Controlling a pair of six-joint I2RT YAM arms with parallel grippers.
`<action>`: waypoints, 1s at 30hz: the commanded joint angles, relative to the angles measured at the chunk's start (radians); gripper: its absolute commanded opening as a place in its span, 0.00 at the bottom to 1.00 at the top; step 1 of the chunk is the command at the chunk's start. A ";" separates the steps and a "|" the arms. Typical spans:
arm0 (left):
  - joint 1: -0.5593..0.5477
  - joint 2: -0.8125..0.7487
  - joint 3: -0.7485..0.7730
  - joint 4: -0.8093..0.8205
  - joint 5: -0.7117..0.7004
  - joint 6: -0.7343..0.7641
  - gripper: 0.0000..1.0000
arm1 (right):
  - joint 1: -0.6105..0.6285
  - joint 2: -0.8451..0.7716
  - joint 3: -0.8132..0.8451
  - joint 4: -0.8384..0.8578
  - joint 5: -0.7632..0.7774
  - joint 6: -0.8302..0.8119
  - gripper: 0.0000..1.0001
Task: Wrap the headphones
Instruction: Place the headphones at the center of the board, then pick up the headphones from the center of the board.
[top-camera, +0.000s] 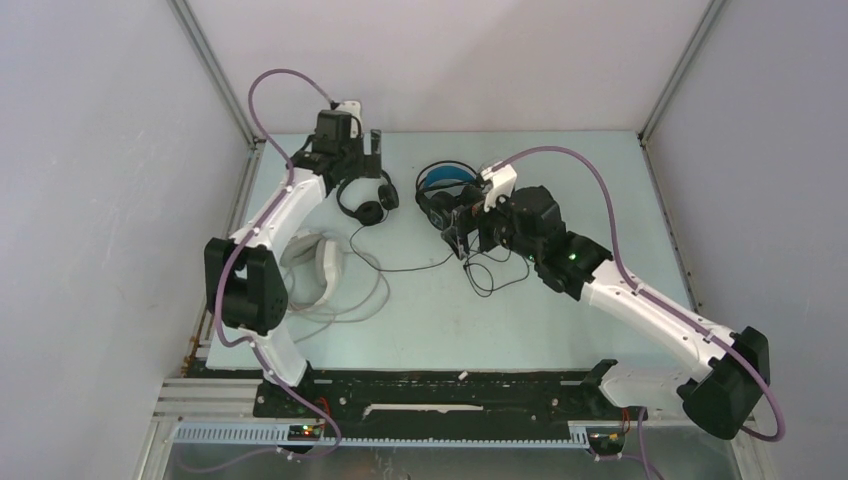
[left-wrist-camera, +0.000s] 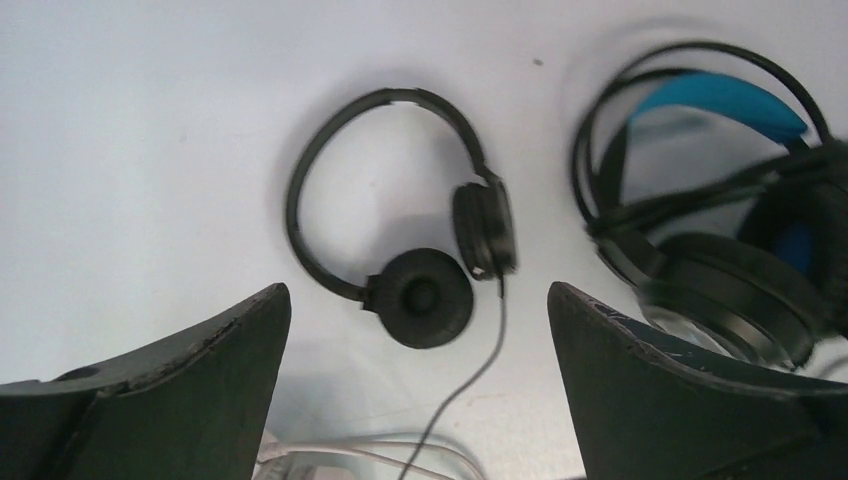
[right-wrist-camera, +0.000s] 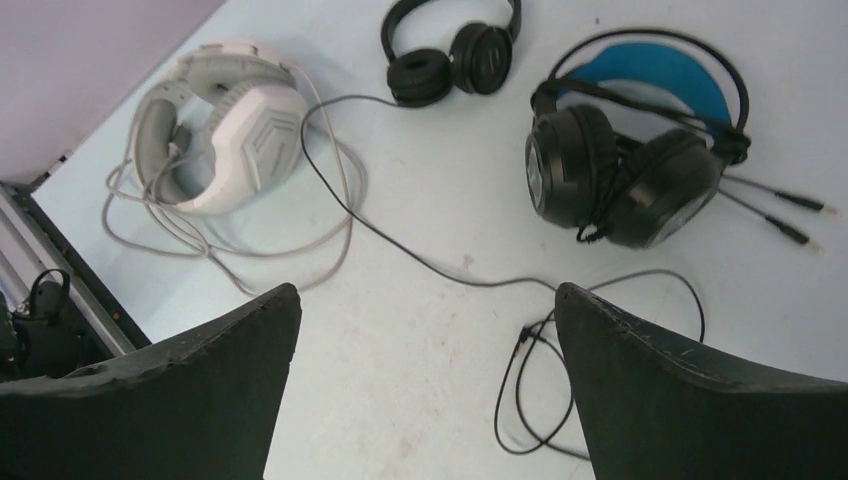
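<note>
**Both arms hover empty-handed over the headsets**

The left gripper (left-wrist-camera: 420, 400) hangs at the far left of the table (top-camera: 560, 310) with its jaws spread wide and nothing between them. It sits directly above the small all-black headphones (left-wrist-camera: 420, 298), which lie flat with the band arched away and both cups turned inward. That looks like lining up for a pick, with the cups square in the gap of the jaws.

The right gripper (right-wrist-camera: 430, 400) is likewise apart and empty. It is poised over the middle of the table, just near of the blue-banded headphones (right-wrist-camera: 620, 180). That pair rests on its cups with cord gathered around the middle and two plugs (right-wrist-camera: 790, 210) poking out to the side, so I judge it largely bundled already.

The thin black cord (right-wrist-camera: 440, 265) from the small pair is not wrapped. It trails across the table and ends in a loose loop (right-wrist-camera: 530, 400) right under the right gripper. I would guess that loop is why the arm waits there.

The white headphones (right-wrist-camera: 230, 130) lie at the near left, close to the left arm's elbow. Their pale cable (right-wrist-camera: 200, 240) is sprawled in slack rings around them, so they seem the furthest from done.
</note>
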 joint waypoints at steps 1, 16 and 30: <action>0.070 0.004 0.111 0.015 -0.075 -0.069 0.99 | 0.017 -0.023 -0.014 0.001 0.068 0.048 1.00; 0.259 0.204 0.125 0.087 0.078 -0.280 0.79 | 0.067 -0.082 -0.014 -0.057 0.013 0.116 0.97; 0.271 0.424 0.225 0.019 0.049 -0.339 0.61 | 0.136 -0.020 0.015 -0.007 -0.033 0.159 0.87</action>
